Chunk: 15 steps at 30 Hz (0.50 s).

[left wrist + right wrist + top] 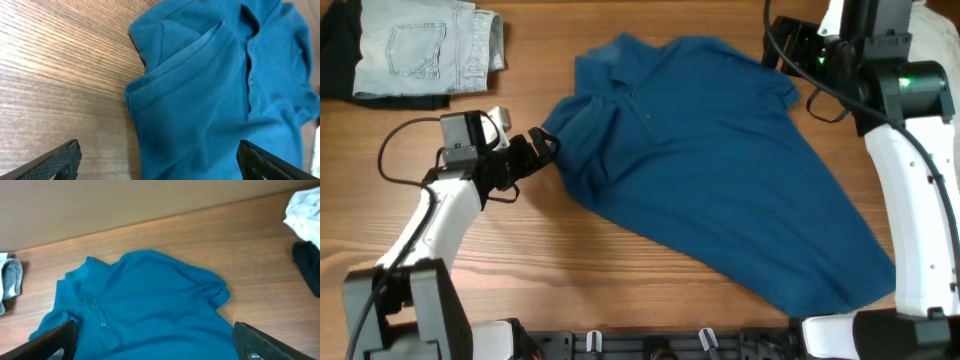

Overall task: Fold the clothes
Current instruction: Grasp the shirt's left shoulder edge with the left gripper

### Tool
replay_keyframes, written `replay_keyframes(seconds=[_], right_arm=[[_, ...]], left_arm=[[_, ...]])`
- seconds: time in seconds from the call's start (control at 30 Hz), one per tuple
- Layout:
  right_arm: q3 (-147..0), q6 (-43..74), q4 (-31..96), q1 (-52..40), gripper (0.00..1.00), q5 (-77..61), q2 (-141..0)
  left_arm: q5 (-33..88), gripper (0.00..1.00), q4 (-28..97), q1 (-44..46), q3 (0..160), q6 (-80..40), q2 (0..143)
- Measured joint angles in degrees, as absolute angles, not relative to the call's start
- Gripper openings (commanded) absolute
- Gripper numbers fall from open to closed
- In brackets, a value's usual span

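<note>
The clothes [710, 160], a deep-blue polo top with a buttoned neck opening, lie spread slantwise across the wooden table, collar toward the far left and hem toward the near right. My left gripper [545, 145] stands open at the top's left sleeve. In the left wrist view the sleeve cuff [165, 75] lies ahead of the left gripper [160, 162], with cloth under the gap and nothing pinched. My right gripper [785, 50] hovers open above the far right sleeve. The right wrist view shows the top [150, 305] below the right gripper [155, 345], and its sleeve [220, 292] at the right.
A pale denim piece [420, 45] lies at the far left on dark cloth [335, 50]. A white garment [305, 215] and a black item [307, 265] sit at the far right. Bare wood [620, 270] runs along the near side.
</note>
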<state>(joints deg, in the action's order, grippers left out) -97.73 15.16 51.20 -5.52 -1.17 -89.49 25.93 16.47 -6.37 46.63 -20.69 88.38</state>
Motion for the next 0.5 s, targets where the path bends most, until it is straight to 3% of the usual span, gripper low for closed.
replay_keyframes(seconds=[0.5], right_arm=[[-97.7, 15.2, 52.7, -5.5, 1.0, -3.0, -91.1]], left_arm=[[16.3, 1.0, 16.4, 0.1, 49.3, -20.5, 92.7]])
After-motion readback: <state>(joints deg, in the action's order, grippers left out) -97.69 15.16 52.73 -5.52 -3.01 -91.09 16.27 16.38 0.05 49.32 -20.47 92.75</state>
